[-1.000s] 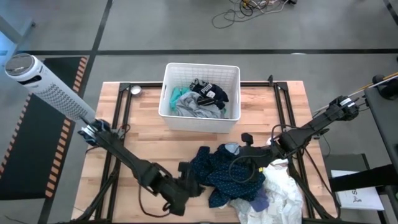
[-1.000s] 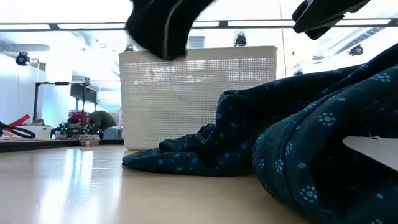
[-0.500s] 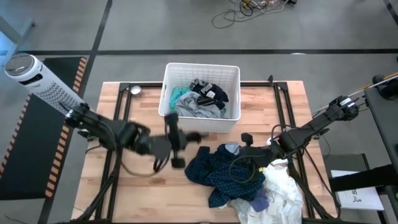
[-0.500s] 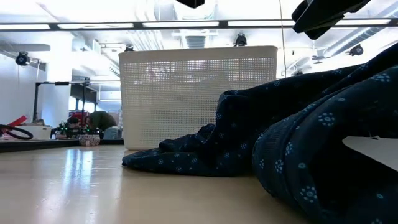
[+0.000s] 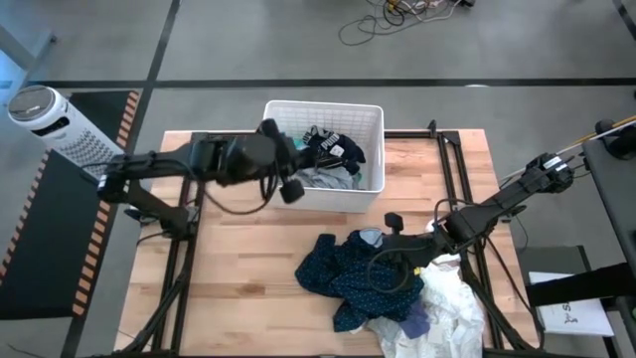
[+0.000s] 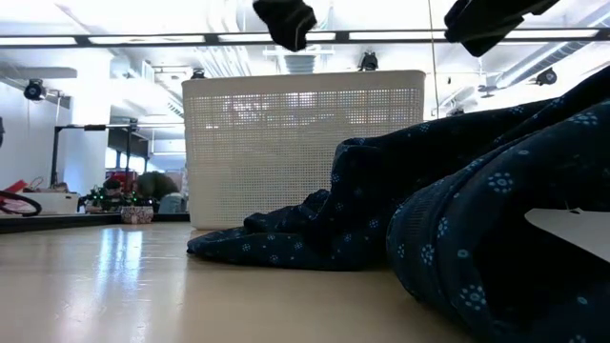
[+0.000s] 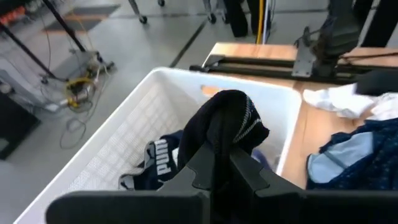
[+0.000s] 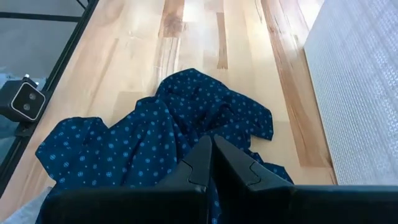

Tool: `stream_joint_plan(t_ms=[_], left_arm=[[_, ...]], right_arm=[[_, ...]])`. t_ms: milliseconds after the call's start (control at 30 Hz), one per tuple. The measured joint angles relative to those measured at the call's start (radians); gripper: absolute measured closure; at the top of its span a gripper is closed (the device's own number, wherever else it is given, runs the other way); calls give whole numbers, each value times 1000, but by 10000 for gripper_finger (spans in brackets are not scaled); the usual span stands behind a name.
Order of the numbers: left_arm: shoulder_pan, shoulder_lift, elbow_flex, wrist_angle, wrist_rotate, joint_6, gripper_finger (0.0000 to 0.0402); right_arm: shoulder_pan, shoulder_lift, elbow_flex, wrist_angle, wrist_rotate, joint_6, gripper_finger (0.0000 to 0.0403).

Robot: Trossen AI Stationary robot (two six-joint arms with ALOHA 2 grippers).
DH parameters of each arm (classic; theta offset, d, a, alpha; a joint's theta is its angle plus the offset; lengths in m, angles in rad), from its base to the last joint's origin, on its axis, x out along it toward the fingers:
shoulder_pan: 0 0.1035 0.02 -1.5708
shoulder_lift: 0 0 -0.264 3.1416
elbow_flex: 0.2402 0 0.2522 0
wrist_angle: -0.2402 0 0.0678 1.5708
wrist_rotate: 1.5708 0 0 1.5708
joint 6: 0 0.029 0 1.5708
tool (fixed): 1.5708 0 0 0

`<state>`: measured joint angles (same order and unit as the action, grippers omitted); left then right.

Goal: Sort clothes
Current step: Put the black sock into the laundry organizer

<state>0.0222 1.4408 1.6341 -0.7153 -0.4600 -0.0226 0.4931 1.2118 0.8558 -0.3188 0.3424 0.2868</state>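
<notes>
My left gripper (image 5: 288, 185) is shut on a small black garment (image 7: 227, 121) with a thin pale stripe, above the near left rim of the white slatted basket (image 5: 323, 107). It also shows high in the low view (image 6: 286, 19). In the basket lie a teal piece (image 5: 283, 155), a grey piece (image 5: 313, 175) and a navy piece with white print (image 5: 334, 147). My right gripper (image 5: 394, 223) is shut, above the dark blue dotted garment (image 5: 348, 273) that lies crumpled on the table. White pieces (image 5: 447, 298) and a purple one (image 5: 415, 320) lie at the near right. My left gripper pinches the black garment between its two fingers, at a bunched fold (image 7: 217, 146) that bulges out past the fingertips. The garment is lifted clear, above the basket's rim, and drapes over and around the fingertips. How many layers, I cannot tell.
A white perforated cylinder (image 5: 65, 134) stands off the table's left side. A small metal disc (image 5: 216, 144) lies left of the basket. Black frame rails (image 5: 452, 169) run along the table's sides. Bare wood (image 5: 238, 259) lies at the near left.
My left gripper has gone up from beside the dotted garment near the table's near edge and swung toward the far edge to the basket's rim, staying shut, carrying the black garment lifted clear. The dotted garment has stayed on the table.
</notes>
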Motion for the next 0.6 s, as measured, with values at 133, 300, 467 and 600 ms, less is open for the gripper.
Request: stream_joint_plan(t_ms=[133,300,467,600], left_arm=[[76,40,0,-8,62,-3,397],[166,76,0,-15,142,-25,394],[213,114,0,-37,191,-33,372],[221,136,0,-34,191,29,338]], right_arm=[[0,0,0,4,0,-19,403],[0,0,0,4,1,-47,403],[0,0,0,3,1,-81,403],[0,0,0,4,1,-119,403]])
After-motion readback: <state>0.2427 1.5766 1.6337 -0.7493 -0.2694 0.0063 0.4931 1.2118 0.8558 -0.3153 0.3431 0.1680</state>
